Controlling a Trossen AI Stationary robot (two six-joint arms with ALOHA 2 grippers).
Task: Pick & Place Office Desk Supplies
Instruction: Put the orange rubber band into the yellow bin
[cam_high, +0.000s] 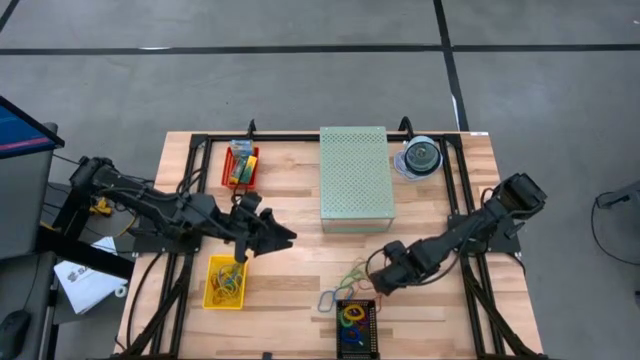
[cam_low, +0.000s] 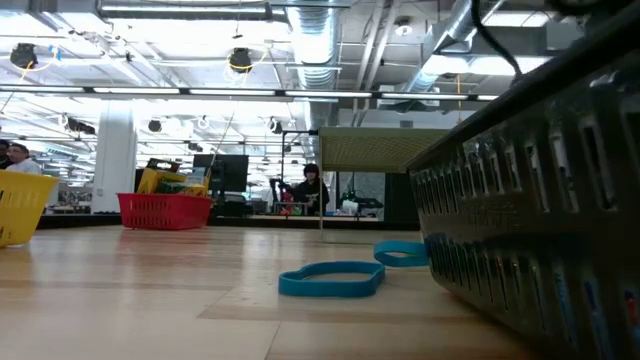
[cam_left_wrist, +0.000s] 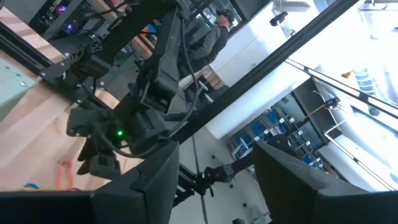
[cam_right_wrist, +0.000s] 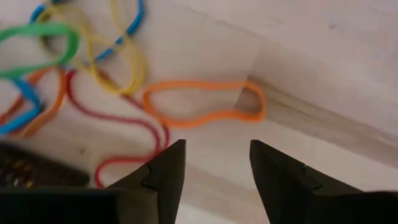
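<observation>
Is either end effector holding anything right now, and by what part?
Nothing is held. The right end effector is open above the orange band, gap empty. The left end effector is open too, over the middle of the table.

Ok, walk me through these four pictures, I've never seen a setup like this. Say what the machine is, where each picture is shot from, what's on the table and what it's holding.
It is a robot with two dark arms at a wooden table. One picture looks straight down from above, one looks level across the tabletop, and one comes from a camera on each wrist.

On the table: a pale green perforated box, a clear disc case, a red basket with small crayon boxes, a yellow basket and a black basket with rubber bands, and loose rubber bands between them.

The left gripper hangs above the middle of the table, fingers open, empty. The right gripper sits low beside the loose bands; its wrist view shows open fingers just short of an orange band. Nothing is held.
</observation>
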